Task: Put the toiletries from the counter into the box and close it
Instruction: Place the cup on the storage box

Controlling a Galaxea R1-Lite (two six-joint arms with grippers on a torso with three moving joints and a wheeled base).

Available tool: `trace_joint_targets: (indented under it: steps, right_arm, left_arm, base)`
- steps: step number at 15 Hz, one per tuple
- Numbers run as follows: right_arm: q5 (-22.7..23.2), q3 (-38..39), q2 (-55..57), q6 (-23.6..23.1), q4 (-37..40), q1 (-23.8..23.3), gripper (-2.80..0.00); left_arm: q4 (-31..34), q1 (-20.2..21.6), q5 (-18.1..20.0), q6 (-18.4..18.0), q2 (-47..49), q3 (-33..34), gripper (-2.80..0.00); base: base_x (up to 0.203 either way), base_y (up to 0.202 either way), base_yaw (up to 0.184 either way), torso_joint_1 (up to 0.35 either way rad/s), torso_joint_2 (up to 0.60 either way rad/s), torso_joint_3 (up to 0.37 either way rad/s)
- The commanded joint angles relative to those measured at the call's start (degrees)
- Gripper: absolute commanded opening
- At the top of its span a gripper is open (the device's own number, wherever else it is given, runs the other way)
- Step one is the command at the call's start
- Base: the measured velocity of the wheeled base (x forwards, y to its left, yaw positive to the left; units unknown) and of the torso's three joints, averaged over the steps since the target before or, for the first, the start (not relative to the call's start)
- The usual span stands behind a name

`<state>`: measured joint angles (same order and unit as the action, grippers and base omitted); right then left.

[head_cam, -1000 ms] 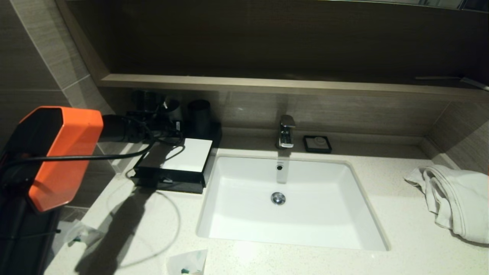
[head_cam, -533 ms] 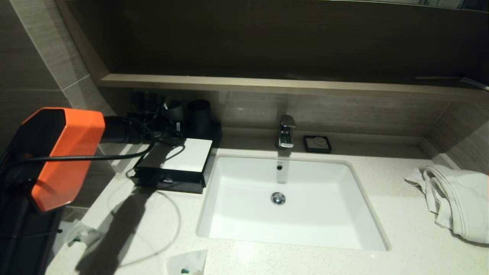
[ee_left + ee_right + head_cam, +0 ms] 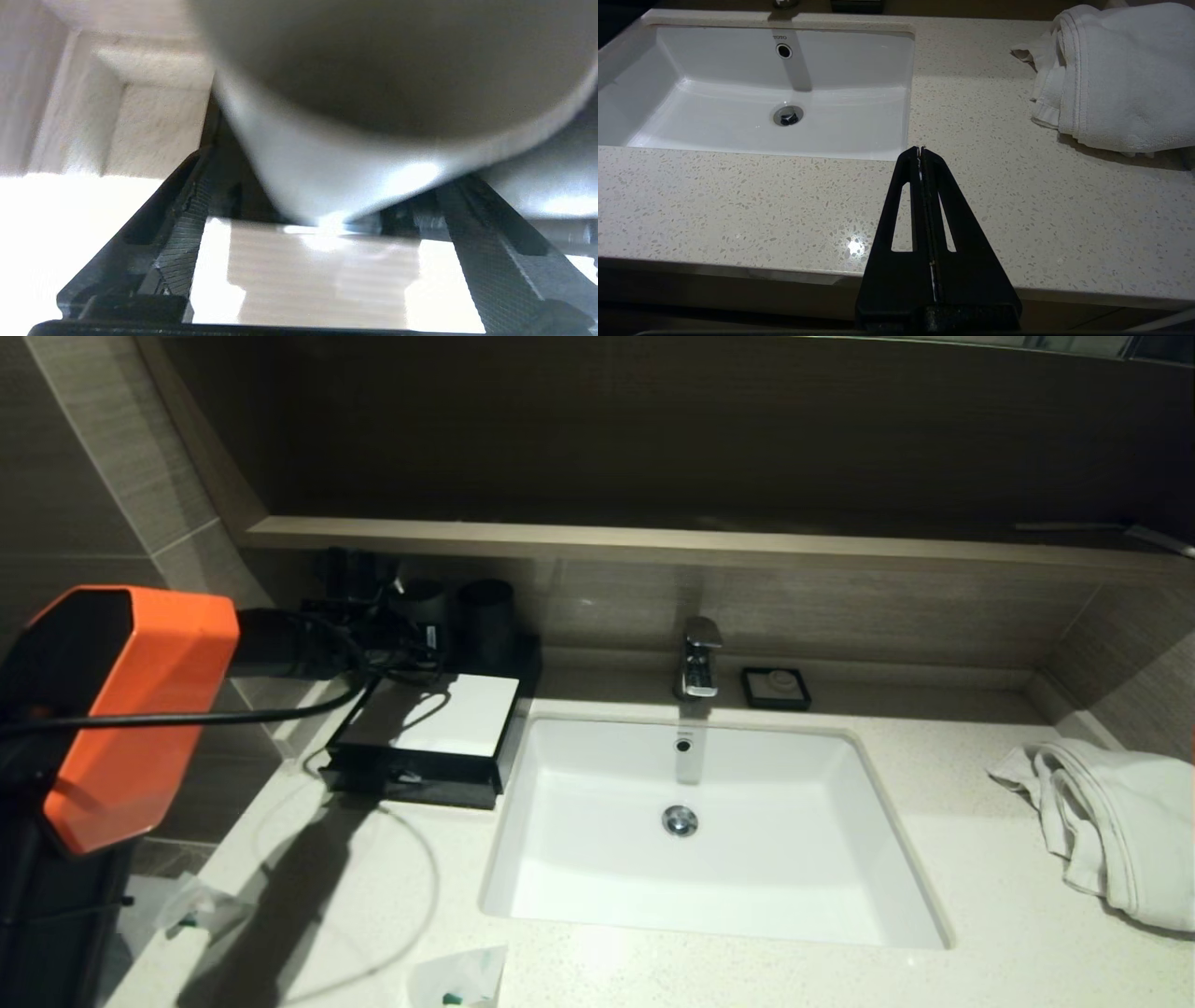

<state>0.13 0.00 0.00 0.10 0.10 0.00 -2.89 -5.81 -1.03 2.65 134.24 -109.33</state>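
The black box [image 3: 411, 767] with a white top panel [image 3: 467, 711] stands at the back left of the counter [image 3: 990, 905]; its front drawer looks slightly pulled out. One sachet [image 3: 462, 976] lies at the counter's front edge. Another sachet [image 3: 198, 911] lies at the front left, beside my left arm. My left gripper [image 3: 401, 616] reaches over the back of the box. It is open [image 3: 327, 177], with a grey cup [image 3: 355, 140] between its spread fingers [image 3: 180, 242] above the white panel [image 3: 317, 280]. My right gripper [image 3: 920, 150] is shut and empty, over the counter's front edge, right of the sink.
The white sink [image 3: 560, 896] fills the counter's middle, with a tap [image 3: 700, 658] and a small black soap dish [image 3: 775, 688] behind it. A second dark cup [image 3: 487, 616] stands beside the first. A white towel [image 3: 1111, 821] lies at the right. A wooden shelf [image 3: 653, 543] overhangs the back.
My left arm has shifted slightly up and to the left, and the gripper has moved a little by the cup. The box, the sachets and the right arm have not moved.
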Motion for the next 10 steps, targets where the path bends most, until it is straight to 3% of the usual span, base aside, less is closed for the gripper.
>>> trace_joint_targets:
  steps: [1, 3, 4, 7, 10]
  right_arm:
    - [0.04, 0.0, 0.0, -0.01, -0.01, 0.0, -2.8]
    - [0.04, 0.0, 0.0, -0.01, -0.01, 0.0, -2.8]
    - [0.04, 0.0, 0.0, -0.01, -0.01, -0.01, -2.8]
    - [0.04, 0.0, 0.0, -0.01, -0.01, 0.0, -2.8]
    - [0.04, 0.0, 0.0, -0.01, -0.01, 0.0, -2.8]
  left_arm:
    - [-0.16, 0.01, -0.38, 0.0, -3.62, 4.38, 0.0]
    - [-1.32, -0.05, -0.57, -0.02, -7.02, 11.24, 0.0]
    - [-3.2, -0.18, -0.59, -0.07, -8.24, 15.07, -2.8]
    - [-12.41, -0.48, -0.65, -0.16, -11.28, 25.46, -2.8]
    - [-14.37, -0.51, -0.64, 0.07, -11.33, 26.51, -2.8]
  base:
    - [0.0, 0.0, 0.0, 0.0, 0.0, 0.0]
    - [0.0, 0.0, 0.0, 0.0, 0.0, 0.0]
    - [0.0, 0.0, 0.0, 0.0, 0.0, 0.0]
    - [0.0, 0.0, 0.0, 0.0, 0.0, 0.0]
    - [0.0, 0.0, 0.0, 0.0, 0.0, 0.0]
